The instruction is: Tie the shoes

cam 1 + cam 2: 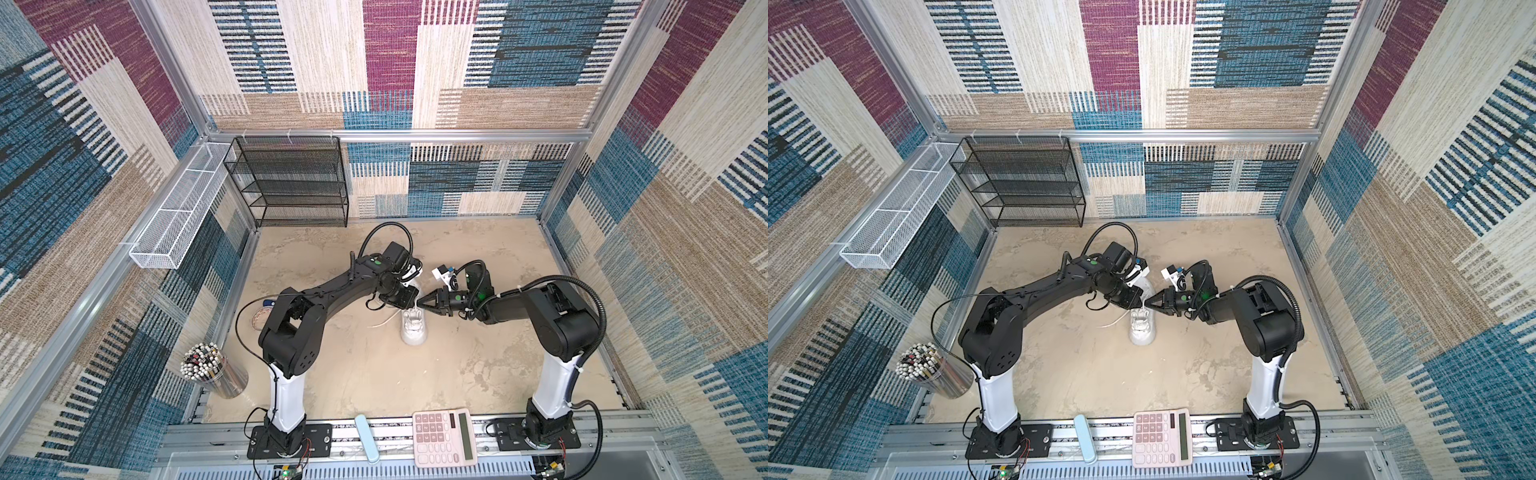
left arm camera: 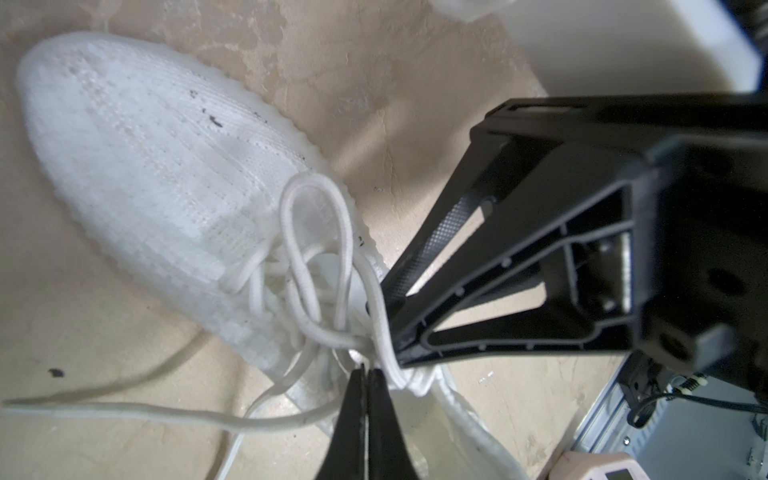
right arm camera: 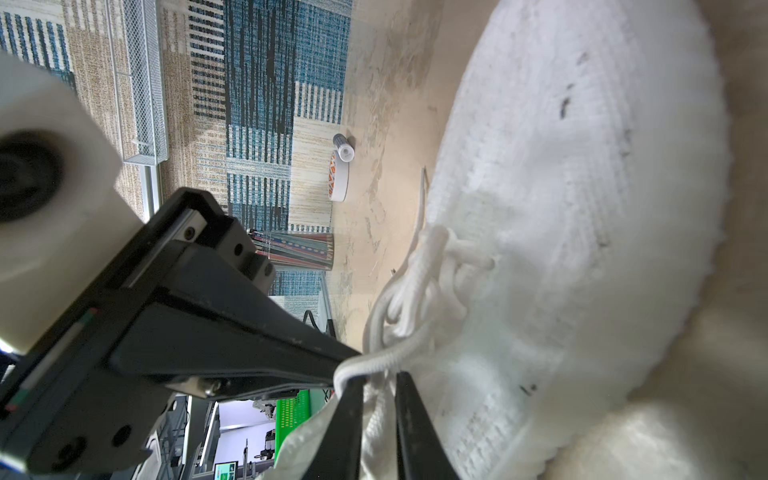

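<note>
Sneaker (image 1: 412,328) at the middle of the bench (image 1: 353,374), toe near, laces (image 2: 376,299) loosely crossed. Left jaws together at the lace crossing; right jaws slightly apart, touching it. Pull unevenly and you likely undo the slack loop (image 2: 311,179) or drag the light sneaker sideways.

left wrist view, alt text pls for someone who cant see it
A white knit sneaker lies on a tan table, laces loose, one loop over the tongue. The left end effector, shut, meets the lace crossing; the right end effector, fingers slightly apart, reaches a strand beside it.
</note>
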You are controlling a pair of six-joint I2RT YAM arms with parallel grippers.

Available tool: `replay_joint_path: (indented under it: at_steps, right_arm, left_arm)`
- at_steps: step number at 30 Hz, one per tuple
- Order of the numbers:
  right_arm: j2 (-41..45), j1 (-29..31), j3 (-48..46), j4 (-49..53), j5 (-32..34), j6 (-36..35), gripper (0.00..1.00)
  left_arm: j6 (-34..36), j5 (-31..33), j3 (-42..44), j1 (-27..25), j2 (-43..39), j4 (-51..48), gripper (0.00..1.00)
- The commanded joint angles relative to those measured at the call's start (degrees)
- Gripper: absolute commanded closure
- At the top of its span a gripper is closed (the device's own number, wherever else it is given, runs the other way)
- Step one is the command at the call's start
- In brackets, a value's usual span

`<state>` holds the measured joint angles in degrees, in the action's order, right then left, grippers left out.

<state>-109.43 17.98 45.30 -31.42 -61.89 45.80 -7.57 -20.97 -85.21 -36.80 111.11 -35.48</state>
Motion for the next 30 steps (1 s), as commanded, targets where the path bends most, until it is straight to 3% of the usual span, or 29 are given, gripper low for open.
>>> replay_joint_path:
  at_steps: [1,30]
  right_arm:
    - [-0.3,0.0,0.0,-2.7,-0.3,1.7,0.82]
    - [-1.6,-0.1,-2.7,-15.9,-3.0,11.1,0.85]
  left_arm:
    - [-1.9,-1.1,1.0,0.2,-1.0,2.9,1.0]
    - [-6.0,-4.2,6.2,0.9,-3.5,10.8,1.0]
